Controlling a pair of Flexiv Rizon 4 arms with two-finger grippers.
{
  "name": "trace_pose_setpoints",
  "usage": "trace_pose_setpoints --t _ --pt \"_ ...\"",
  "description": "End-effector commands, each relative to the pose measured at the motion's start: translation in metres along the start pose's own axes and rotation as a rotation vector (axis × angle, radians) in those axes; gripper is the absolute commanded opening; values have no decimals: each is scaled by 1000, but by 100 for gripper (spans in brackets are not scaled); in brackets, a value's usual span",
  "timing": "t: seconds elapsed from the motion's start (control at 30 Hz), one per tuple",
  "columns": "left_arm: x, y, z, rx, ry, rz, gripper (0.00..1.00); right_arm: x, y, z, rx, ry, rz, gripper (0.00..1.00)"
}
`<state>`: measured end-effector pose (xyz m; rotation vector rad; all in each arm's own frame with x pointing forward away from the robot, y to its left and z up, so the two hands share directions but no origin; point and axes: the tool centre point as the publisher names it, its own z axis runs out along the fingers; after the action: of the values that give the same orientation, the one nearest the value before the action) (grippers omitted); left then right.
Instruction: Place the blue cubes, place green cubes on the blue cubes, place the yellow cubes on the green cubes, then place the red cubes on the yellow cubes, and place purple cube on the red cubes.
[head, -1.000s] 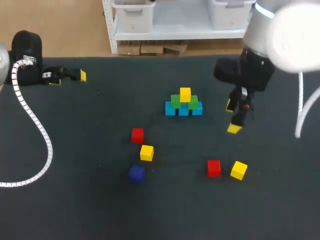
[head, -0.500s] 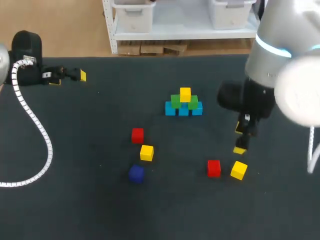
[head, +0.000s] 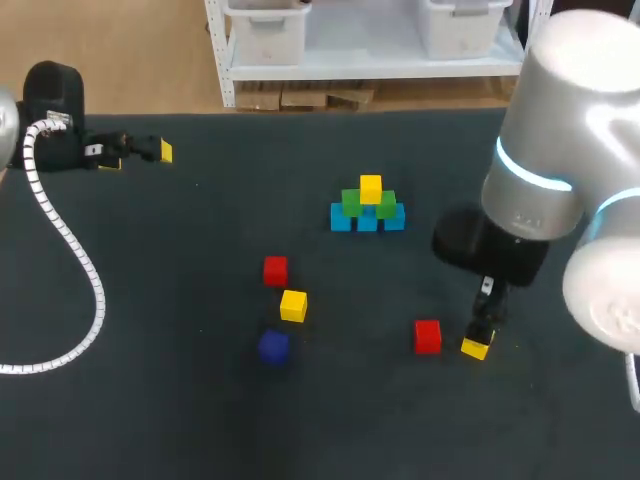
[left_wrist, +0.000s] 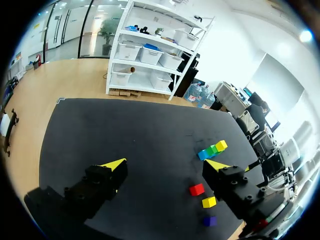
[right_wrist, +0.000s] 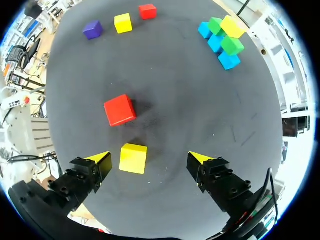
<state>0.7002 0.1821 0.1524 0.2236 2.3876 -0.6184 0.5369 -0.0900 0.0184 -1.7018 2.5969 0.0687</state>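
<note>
table top (head: 200, 420): dark, matt, fine-grained, felt-like. red cube (right_wrist: 119, 110), yellow cube (right_wrist: 133, 158): smooth, plain-coloured faces, slight sheen. right arm (head: 560, 150): glossy smooth silver-grey shell. right gripper (right_wrist: 150, 160), left gripper (left_wrist: 166, 165): matt black plastic fingers, flat yellow tips. cable conduit (head: 72, 248), far left: ribbed white plastic.

A yellow cube (right_wrist: 133, 158) is seen between the spread fingers of the right gripper (right_wrist: 150, 159), touched by neither; a red cube (right_wrist: 119, 110) is seen just ahead of it.
</note>
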Motion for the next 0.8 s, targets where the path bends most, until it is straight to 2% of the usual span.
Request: trace_pose_setpoints --t 0.03,0.2,0.27,0.3,0.33,0.4,0.47,0.57,0.63,0.8 --pt "1 2 0 11 -6 2 100 -1 1 7 27 8 15 100" --pt "1 2 0 11 -6 2 100 4 6 9 6 11 27 93" --pt "1 2 0 11 -6 2 100 5 7 11 5 10 23 86" --pt "1 2 0 11 -6 2 100 5 7 13 8 6 20 77" --pt "1 2 0 11 -6 2 100 5 7 14 14 12 10 51" --pt "1 2 0 11 -6 2 100 5 7 14 13 9 10 38" --pt "1 2 0 11 -6 2 100 6 8 15 2 16 8 22" --pt "1 2 0 11 -6 2 100 8 10 16 -16 31 9 11" --pt "1 2 0 11 -6 2 100 9 10 16 -31 36 10 1" --pt "1 2 0 11 -6 2 100 9 8 10 -53 13 -12 0"
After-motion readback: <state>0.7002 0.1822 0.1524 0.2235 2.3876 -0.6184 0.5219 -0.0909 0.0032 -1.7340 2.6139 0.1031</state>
